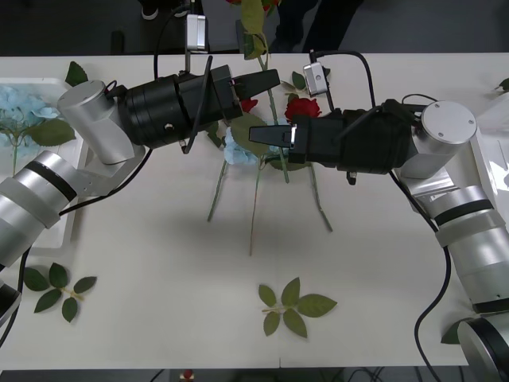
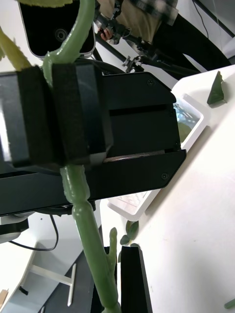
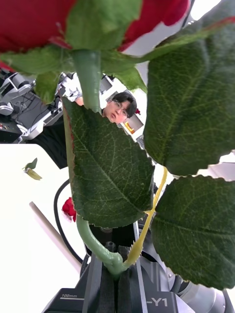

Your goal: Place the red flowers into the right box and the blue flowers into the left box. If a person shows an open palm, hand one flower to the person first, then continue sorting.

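Observation:
My left gripper (image 1: 258, 79) (image 3: 115, 274) is shut on the green stem of a red flower (image 3: 29, 19) and holds it upright above the table's far middle. The right wrist view shows those black fingers (image 2: 63, 117) clamped on the stem (image 2: 81, 195). My right gripper (image 1: 258, 134) (image 2: 115, 293) sits just below and is shut on the same stem. Another red flower (image 1: 302, 107) and a blue flower (image 1: 237, 153) lie on the table under the grippers. The left box (image 1: 70, 223) (image 2: 193, 110) holds blue flowers (image 1: 20, 103). The right box (image 1: 497, 159) is at the right edge.
Loose leaf sprigs lie at the front middle (image 1: 294, 306) and front left (image 1: 56, 286). Several long stems (image 1: 254, 207) spread toward me from the flowers. A person in dark clothes (image 1: 306, 24) stands beyond the table's far edge.

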Controlling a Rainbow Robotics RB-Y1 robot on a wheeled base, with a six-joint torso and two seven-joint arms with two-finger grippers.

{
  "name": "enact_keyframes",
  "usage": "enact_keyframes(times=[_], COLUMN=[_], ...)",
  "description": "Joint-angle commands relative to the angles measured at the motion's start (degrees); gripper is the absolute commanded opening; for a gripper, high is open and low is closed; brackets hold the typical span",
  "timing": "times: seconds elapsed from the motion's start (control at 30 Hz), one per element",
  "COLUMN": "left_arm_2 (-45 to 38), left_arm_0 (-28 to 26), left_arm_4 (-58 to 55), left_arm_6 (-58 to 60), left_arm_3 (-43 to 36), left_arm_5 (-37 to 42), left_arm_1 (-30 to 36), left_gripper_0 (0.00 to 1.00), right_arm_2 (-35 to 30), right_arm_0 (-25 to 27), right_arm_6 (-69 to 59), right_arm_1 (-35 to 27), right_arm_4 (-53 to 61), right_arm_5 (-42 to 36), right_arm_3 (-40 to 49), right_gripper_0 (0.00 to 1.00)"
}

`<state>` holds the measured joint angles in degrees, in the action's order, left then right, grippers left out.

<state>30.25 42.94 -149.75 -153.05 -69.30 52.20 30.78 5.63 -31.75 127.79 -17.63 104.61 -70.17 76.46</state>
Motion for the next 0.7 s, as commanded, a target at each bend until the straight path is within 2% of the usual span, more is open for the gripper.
enact_keyframes(times=[0.03,0.07,0.13,0.17,0.5,0.7], left_arm_2=[-0.5,-0.5,-0.5,-0.5,-0.5,-0.5], left_arm_0=[-0.2,-0.3,-0.4,-0.5,-0.6,-0.8], left_arm_4=[-0.3,-0.3,-0.4,-0.4,-0.5,-0.6], left_arm_6=[-2.0,-2.0,-2.0,-2.0,-2.0,-2.0], left_arm_3=[-0.9,-0.9,-0.9,-0.9,-0.9,-0.9], left_arm_5=[0.3,0.3,0.3,0.3,1.3,1.6], left_arm_1=[0.3,0.2,0.2,0.3,0.2,0.2], left_gripper_0=[0.01,0.18,0.78,1.00,1.00,1.00], right_arm_2=[-0.8,-0.9,-0.9,-1.1,-4.1,-13.7], right_arm_0=[-1.4,-1.4,-1.4,-1.4,-0.9,-0.6], right_arm_6=[-0.9,-0.9,-0.8,-0.9,-1.0,-3.5], right_arm_1=[0.3,0.3,0.2,0.2,-0.7,-4.2], right_arm_4=[0.7,0.8,0.8,0.8,-0.9,-6.6], right_arm_5=[0.7,0.7,0.7,0.7,-0.8,-7.1], right_arm_3=[2.1,2.1,2.2,2.2,2.1,2.1], right_gripper_0=[0.00,0.00,0.00,0.00,0.00,0.00])
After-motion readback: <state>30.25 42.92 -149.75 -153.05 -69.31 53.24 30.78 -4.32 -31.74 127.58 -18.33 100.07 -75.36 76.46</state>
